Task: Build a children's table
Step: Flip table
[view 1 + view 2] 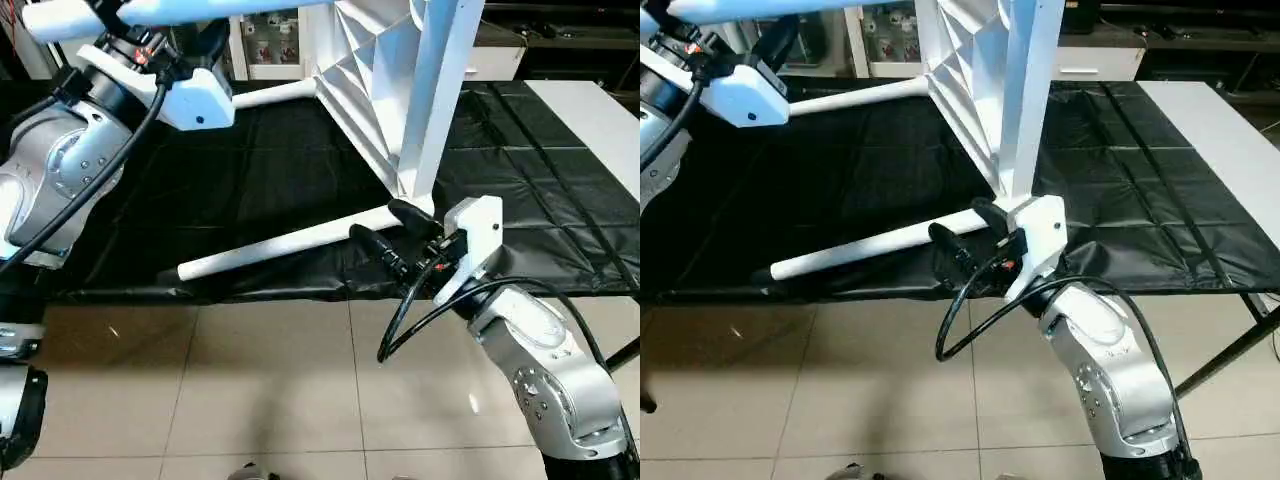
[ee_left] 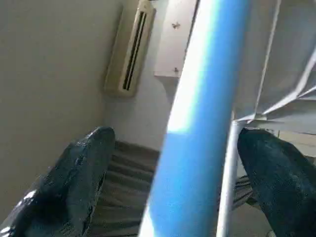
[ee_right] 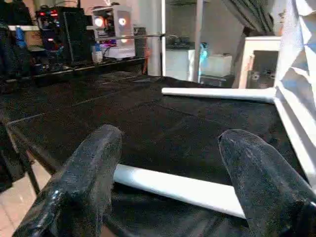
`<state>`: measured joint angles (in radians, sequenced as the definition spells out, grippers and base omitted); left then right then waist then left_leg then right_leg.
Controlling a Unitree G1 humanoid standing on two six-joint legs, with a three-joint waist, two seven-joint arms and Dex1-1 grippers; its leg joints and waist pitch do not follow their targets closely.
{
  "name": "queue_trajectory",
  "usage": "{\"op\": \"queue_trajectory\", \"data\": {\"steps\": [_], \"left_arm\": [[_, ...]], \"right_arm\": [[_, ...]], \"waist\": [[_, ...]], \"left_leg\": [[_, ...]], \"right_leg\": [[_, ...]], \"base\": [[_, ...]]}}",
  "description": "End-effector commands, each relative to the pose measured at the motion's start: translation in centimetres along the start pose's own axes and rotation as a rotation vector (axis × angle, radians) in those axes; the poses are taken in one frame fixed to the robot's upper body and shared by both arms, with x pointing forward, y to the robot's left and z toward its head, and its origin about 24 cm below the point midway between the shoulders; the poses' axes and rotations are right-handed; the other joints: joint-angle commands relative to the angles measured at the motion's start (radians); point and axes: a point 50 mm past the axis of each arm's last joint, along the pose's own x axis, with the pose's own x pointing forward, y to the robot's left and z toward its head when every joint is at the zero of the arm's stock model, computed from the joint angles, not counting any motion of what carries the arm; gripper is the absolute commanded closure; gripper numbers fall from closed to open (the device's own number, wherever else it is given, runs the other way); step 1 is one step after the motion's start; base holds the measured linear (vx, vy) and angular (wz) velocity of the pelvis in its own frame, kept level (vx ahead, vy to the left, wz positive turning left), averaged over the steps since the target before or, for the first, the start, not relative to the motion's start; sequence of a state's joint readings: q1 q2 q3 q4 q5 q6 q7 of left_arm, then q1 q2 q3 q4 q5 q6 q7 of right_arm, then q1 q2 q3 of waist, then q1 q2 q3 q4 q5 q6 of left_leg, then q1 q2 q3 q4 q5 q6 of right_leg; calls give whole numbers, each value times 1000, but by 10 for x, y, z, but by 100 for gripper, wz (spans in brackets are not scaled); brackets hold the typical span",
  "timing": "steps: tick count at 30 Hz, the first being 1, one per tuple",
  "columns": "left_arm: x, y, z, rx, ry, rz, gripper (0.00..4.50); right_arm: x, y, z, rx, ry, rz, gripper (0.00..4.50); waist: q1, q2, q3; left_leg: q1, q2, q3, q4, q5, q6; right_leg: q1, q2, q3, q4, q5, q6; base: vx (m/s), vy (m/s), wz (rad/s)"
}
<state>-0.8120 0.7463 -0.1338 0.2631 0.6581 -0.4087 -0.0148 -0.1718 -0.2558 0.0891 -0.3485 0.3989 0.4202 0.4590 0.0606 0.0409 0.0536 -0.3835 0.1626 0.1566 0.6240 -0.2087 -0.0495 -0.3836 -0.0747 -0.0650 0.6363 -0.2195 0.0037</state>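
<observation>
The children's table stands on its edge on the black-covered work table [image 1: 250, 170], with the tabletop's [image 1: 370, 90] ribbed underside facing left. One leg [image 1: 280, 243] lies low along the front edge, another [image 1: 275, 95] points left at the back, and a third [image 1: 440, 90] runs left high up. The top leg [image 1: 200, 10] runs between the fingers of my left gripper [image 2: 177, 134], which is open with a gap on both sides. My right gripper [image 1: 392, 228] is open beside the low leg's socket end; that leg [image 3: 173, 185] crosses just past its fingertips.
A white table surface [image 1: 590, 120] adjoins the black cover at the right. Shelves and a cabinet [image 1: 265, 45] stand behind. Tiled floor [image 1: 280, 380] lies in front of the work table's edge. A black cable [image 1: 400, 320] loops from my right wrist.
</observation>
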Motion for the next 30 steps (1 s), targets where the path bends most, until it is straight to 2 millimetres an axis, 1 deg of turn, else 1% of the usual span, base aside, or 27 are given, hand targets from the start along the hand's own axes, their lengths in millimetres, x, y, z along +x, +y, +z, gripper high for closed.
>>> {"op": "queue_trajectory", "data": {"steps": [1,2,3,4,5,7,9,10,11,13,14,16,17,18,19,22,23,25,28,30], "left_arm": [[3,0,-8,57,-3,-46,0],[4,-1,-10,65,4,-56,0],[4,-1,-11,67,7,-59,0],[5,-1,-14,70,12,-60,0],[5,-1,-15,70,13,-59,0],[5,-1,-16,46,24,-44,0],[5,-1,-17,25,30,-32,37],[5,0,-17,14,30,-20,40],[5,0,-18,9,32,-16,40],[5,0,-19,0,40,-10,70],[5,0,-21,-7,48,-5,70],[5,0,-21,-9,50,-2,90],[4,0,-23,-13,58,-3,101],[4,0,-25,-17,64,-2,101],[4,0,-25,-21,68,-1,111],[3,1,-28,-31,80,5,126],[3,1,-29,-36,85,8,133],[3,1,-30,-42,91,8,155],[2,-1,-32,-49,106,-3,168],[2,-1,-32,-52,109,-5,196]], "right_arm": [[0,7,3,-22,23,58,102],[0,8,3,-24,30,65,102],[0,9,3,-25,31,67,102],[1,9,3,-25,30,68,102],[1,9,3,-26,29,67,102],[1,9,4,-24,21,58,102],[1,9,4,-26,17,53,102],[2,9,5,-29,16,49,102],[2,9,5,-29,16,48,102],[2,9,5,-27,13,46,102],[2,11,7,-4,-9,52,102],[2,11,8,4,-17,57,102],[1,14,10,16,-33,86,102],[1,16,12,31,-52,100,102],[0,17,14,41,-66,108,102],[-1,20,21,71,-134,137,102],[-1,21,23,80,-157,145,102],[-1,22,26,87,-179,149,102],[-2,22,29,84,-212,153,102],[-2,22,29,83,-215,152,102]], "waist": [[2,18,-68],[2,20,-68],[2,20,-67],[1,19,-67],[1,22,-67],[1,21,-67],[2,27,-67],[2,24,-68],[3,24,-68],[3,25,-68],[2,25,-68],[2,25,-67],[3,25,-67],[2,21,-67],[3,24,-67],[4,26,-67],[4,21,-67],[3,24,-66],[3,24,-67],[3,23,-67]], "left_leg": [[20,57,-31,-84,-168,-60],[19,57,-32,-85,-175,-61],[20,58,-33,-87,-188,-67],[20,59,-34,-88,-195,-70],[20,60,-34,-88,-205,-74],[20,60,-33,-88,-206,-74],[20,61,-34,-87,-200,-75],[20,60,-33,-87,-199,-75],[19,60,-34,-87,-195,-75],[19,60,-34,-86,-190,-74],[18,59,-33,-86,-191,-71],[19,59,-33,-87,-201,-69],[20,60,-34,-87,-207,-69],[20,61,-33,-88,-207,-67],[19,61,-33,-88,-210,-64],[20,63,-34,-88,-213,-63],[20,63,-34,-90,-219,-64],[20,62,-34,-90,-218,-65],[20,63,-34,-91,-215,-68],[19,61,-34,-90,-209,-67]], "right_leg": [[39,-69,53,-57,71,-198],[40,-70,53,-57,64,-196],[41,-71,54,-58,51,-192],[41,-73,54,-58,46,-195],[39,-74,54,-59,42,-197],[39,-75,55,-58,43,-203],[38,-74,55,-57,55,-205],[39,-75,55,-57,60,-208],[40,-75,54,-55,65,-210],[40,-75,54,-55,72,-213],[40,-75,54,-55,70,-213],[40,-76,55,-57,55,-213],[40,-76,55,-58,45,-211],[40,-75,56,-58,44,-209],[39,-77,56,-58,37,-210],[37,-77,56,-58,38,-208],[37,-77,56,-59,29,-206],[36,-77,56,-59,25,-207],[36,-77,55,-58,25,-206],[37,-77,56,-59,29,-205]], "base": [[0,0,0],[0,0,0],[0,0,0],[0,0,0],[0,0,0],[0,0,0],[0,0,0],[0,0,0],[0,0,0],[0,0,0],[0,0,0],[0,0,0],[0,0,0],[0,0,0],[0,0,0],[0,0,0],[0,0,0],[0,0,0],[0,0,0],[0,0,0]]}}
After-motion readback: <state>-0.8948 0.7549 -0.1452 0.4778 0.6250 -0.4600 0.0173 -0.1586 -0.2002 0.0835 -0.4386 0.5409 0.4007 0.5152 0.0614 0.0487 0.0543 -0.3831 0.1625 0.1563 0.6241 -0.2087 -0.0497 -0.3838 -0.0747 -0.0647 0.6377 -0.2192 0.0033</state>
